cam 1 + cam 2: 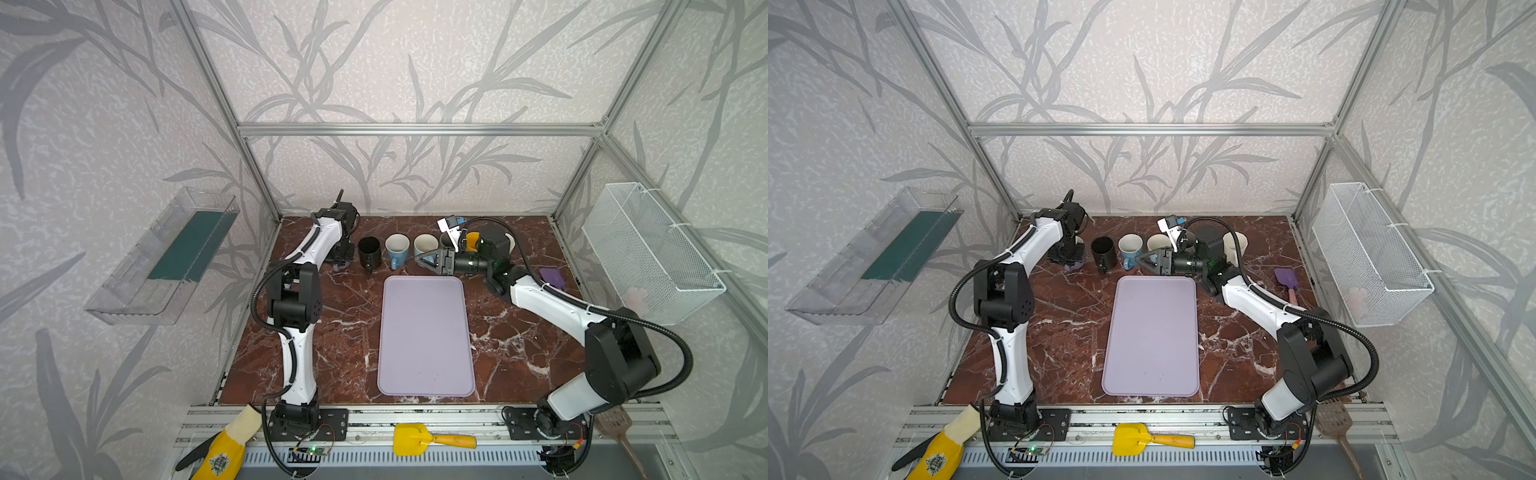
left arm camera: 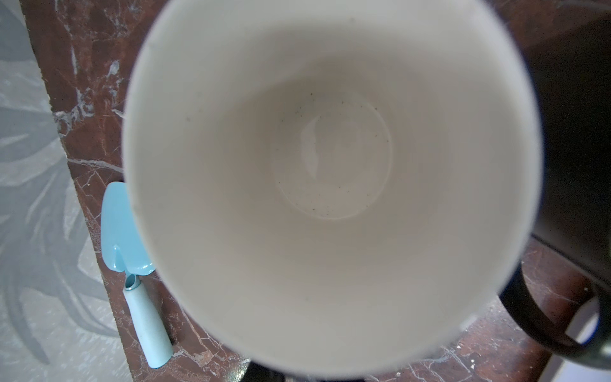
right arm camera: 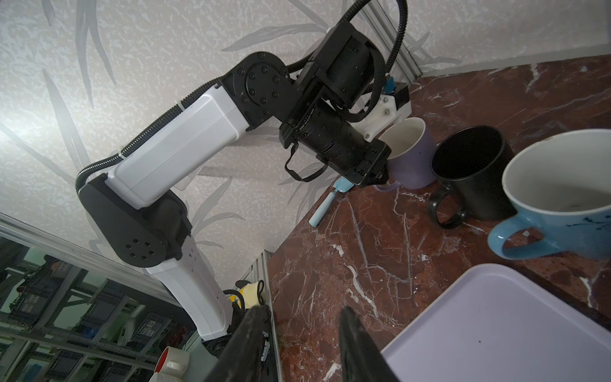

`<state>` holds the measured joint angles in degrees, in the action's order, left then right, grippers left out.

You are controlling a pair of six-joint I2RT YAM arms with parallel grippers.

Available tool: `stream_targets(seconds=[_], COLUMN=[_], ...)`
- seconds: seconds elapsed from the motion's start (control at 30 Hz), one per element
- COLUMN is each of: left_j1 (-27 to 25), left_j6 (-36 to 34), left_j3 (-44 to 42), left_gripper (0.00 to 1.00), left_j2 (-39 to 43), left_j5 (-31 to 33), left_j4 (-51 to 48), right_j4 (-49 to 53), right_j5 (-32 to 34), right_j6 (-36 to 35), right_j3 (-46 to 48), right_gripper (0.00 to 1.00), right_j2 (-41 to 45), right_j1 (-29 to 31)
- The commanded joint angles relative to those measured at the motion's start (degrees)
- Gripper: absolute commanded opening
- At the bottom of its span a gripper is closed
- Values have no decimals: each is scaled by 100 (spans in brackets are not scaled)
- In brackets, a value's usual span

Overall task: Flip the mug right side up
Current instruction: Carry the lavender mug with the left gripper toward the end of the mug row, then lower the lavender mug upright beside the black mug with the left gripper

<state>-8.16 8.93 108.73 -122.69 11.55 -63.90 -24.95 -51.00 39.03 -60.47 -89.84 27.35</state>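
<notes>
Although mostly hidden beneath the left arm in both top views, purple mug (image 3: 410, 155) entered first: far-left end of the row, mouth up, base seemingly on the table (image 1: 340, 332), white inside filling the left wrist view; judged already righted; left gripper (image 3: 375, 177): jaws together, apparently pinched on the mug's handle, a hold suited to swinging the cup over without covering its mouth; release judged outstanding; blue trowel (image 2: 125, 231): flat on the table just beside the purple mug, near the edge; black mug (image 1: 369, 251), blue mug (image 1: 397, 249), white mug (image 1: 424, 244): upright, lined along the back, black and blue handles toward the front; tray (image 1: 424, 336): bare, centre, in front of the row; right gripper (image 3: 301, 317): jaws apart, nothing between, level above the table near the tray's far corner, seemingly parked clear of the left arm's work; spatula (image 1: 1286, 278): far right of the table.
</notes>
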Motion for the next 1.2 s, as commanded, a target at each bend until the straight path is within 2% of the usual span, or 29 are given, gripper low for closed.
stream_targets(seconds=[0.0, 1.17], left_j1=[-23, -55], left_j6=[38, 5], left_j3=[185, -50], left_gripper=[0, 0], left_j2=[1, -268], left_j5=[216, 104], left_j4=[-46, 347], right_j4=[17, 285], right_j5=[11, 121], right_j6=[-119, -215], right_j3=[44, 98], right_gripper=[39, 39], right_j2=[230, 424], right_j1=[-35, -41])
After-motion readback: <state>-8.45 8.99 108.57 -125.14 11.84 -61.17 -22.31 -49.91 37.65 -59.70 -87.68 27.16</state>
